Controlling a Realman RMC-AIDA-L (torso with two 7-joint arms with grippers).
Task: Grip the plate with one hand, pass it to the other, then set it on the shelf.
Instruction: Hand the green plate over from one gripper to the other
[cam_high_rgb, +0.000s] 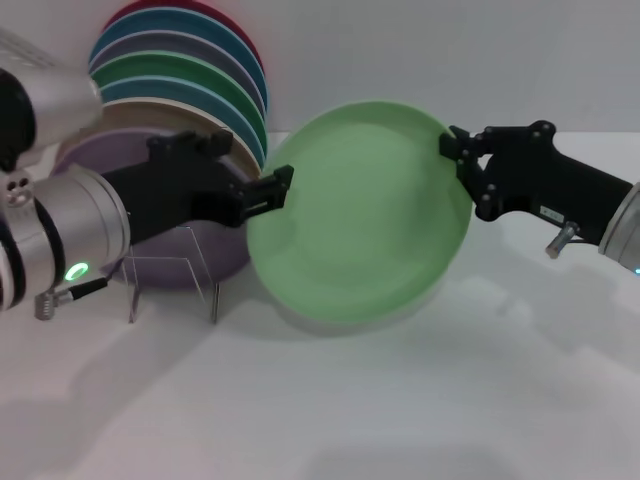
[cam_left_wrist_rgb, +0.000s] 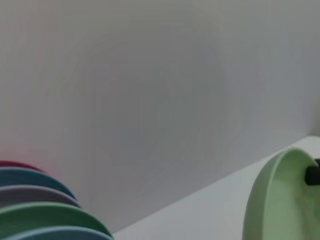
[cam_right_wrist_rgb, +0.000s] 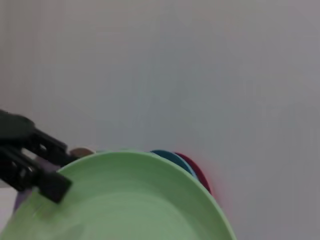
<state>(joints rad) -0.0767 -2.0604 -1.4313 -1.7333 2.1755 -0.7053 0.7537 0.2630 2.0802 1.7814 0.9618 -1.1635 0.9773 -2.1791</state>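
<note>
Head view gives me the whole scene, and I read it from the left. My left gripper (cam_high_rgb: 272, 190) reaches in from the green-lit wrist, its fingers open beside the left rim of the plate (cam_high_rgb: 360, 215). Behind that arm a fanned stack of coloured plates (cam_high_rgb: 190, 70) stands in the shelf, and the shelf (cam_high_rgb: 172, 275) stands on the white table (cam_high_rgb: 420, 400) just below the arm, with a lavender plate (cam_high_rgb: 95, 155) in it. The mint-green plate hangs tilted in the air between both arms, above the table and to the right of the shelf. On the right, my right gripper (cam_high_rgb: 457, 145) is clamped on the plate's upper right rim. In the right wrist view I see the plate (cam_right_wrist_rgb: 130, 200) with the left gripper (cam_right_wrist_rgb: 40, 172) open at its edge.
</note>
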